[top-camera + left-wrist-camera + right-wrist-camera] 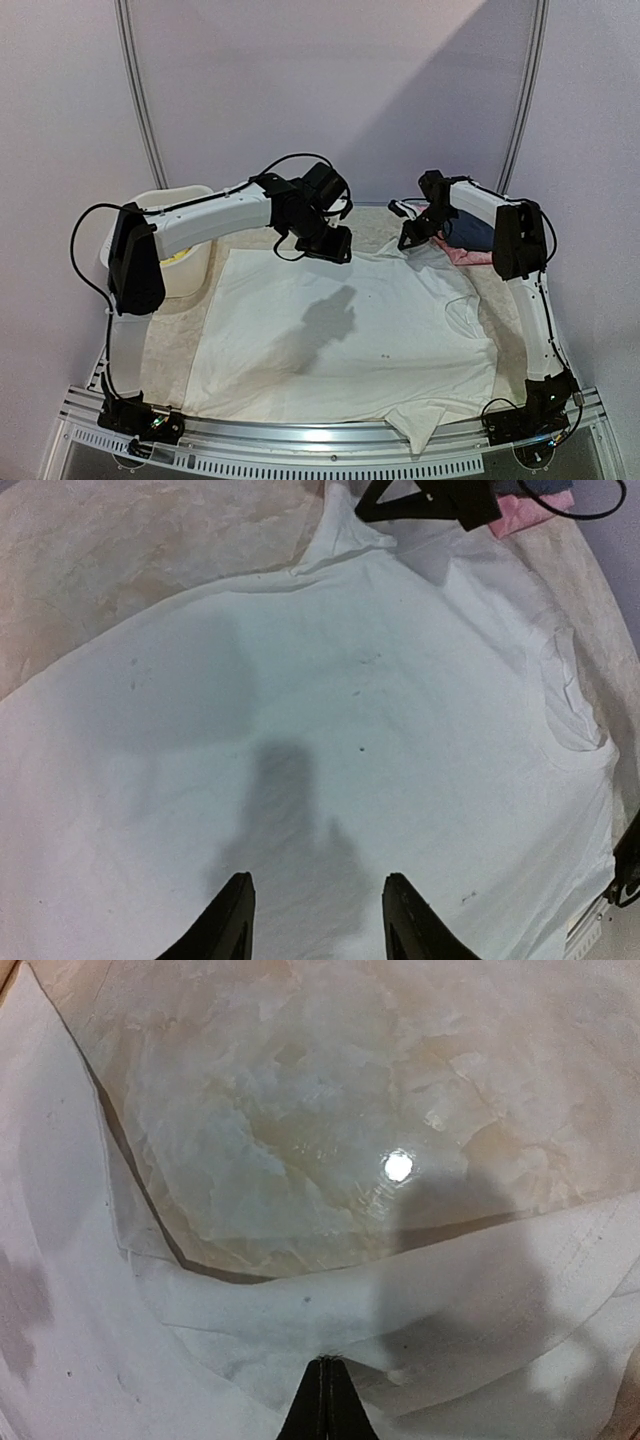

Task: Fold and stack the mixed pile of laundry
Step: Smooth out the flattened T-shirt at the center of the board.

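- A large white short-sleeved cloth T-shirt (340,330) lies spread flat across the middle of the pale marbled stone-look bench (165,340), with its neckline toward the right side and one sleeve hanging over the near edge.
- The left hand (333,248) hovers above the far edge of the shirt, clear of the cloth. In its wrist view the two black fingers (232,920) stand spread apart with nothing between them, and their shadow falls on the fabric below.
- The right hand (408,238) is at the shirt's far right sleeve. Its wrist view shows the fingers (325,1395) pressed together, pinching a fold of the white cloth, and the sleeve rises in a small peak toward them.
- Beyond that sleeve, bare bench shows in the right wrist view, with a bright spot of reflected light on it.
- A white plastic basket (170,200) stands at the far left corner, just beside the shirt's edge, and bright yellow cloth (180,257) shows inside it.
- A crumpled pink cloth (468,256) and a dark blue cloth (478,232) lie together at the far right, behind the right arm, near the shirt's neckline.
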`<action>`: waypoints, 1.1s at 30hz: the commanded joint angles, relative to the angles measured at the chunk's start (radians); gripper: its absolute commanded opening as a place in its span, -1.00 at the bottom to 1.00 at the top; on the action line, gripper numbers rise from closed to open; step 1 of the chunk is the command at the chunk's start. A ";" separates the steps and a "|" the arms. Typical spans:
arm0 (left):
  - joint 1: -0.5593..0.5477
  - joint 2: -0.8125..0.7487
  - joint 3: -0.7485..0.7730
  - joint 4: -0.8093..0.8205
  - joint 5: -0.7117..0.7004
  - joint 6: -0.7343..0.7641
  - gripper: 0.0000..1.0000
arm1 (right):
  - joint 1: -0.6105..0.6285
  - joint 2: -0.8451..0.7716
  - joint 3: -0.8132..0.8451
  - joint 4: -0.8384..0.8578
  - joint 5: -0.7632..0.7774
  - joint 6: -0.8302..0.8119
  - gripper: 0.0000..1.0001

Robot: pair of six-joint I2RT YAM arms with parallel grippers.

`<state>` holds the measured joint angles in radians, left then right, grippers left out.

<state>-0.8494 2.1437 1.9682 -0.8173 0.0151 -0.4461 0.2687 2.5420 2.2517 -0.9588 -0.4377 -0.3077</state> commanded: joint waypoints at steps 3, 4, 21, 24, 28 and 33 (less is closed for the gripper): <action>0.013 -0.010 -0.014 0.008 0.013 0.000 -0.11 | 0.024 -0.041 -0.030 -0.024 0.027 -0.044 -0.57; 0.014 -0.017 -0.022 0.011 0.013 -0.001 -0.11 | 0.024 -0.057 -0.068 -0.019 0.057 -0.074 -0.46; 0.015 -0.072 -0.118 0.039 0.016 -0.019 -0.11 | 0.027 -0.141 -0.207 0.053 0.164 -0.150 -0.46; 0.015 -0.079 -0.126 0.039 0.014 -0.019 -0.10 | 0.030 -0.128 -0.204 0.056 0.171 -0.152 -0.47; 0.015 -0.082 -0.131 0.038 0.011 -0.017 -0.10 | 0.035 -0.119 -0.206 0.048 0.169 -0.165 -0.45; 0.015 -0.080 -0.131 0.035 0.013 -0.017 -0.10 | 0.043 -0.110 -0.206 0.038 0.173 -0.177 -0.45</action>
<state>-0.8474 2.0918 1.8511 -0.7959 0.0196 -0.4610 0.2981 2.4138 2.0552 -0.9180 -0.2779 -0.4664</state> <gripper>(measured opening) 0.449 0.277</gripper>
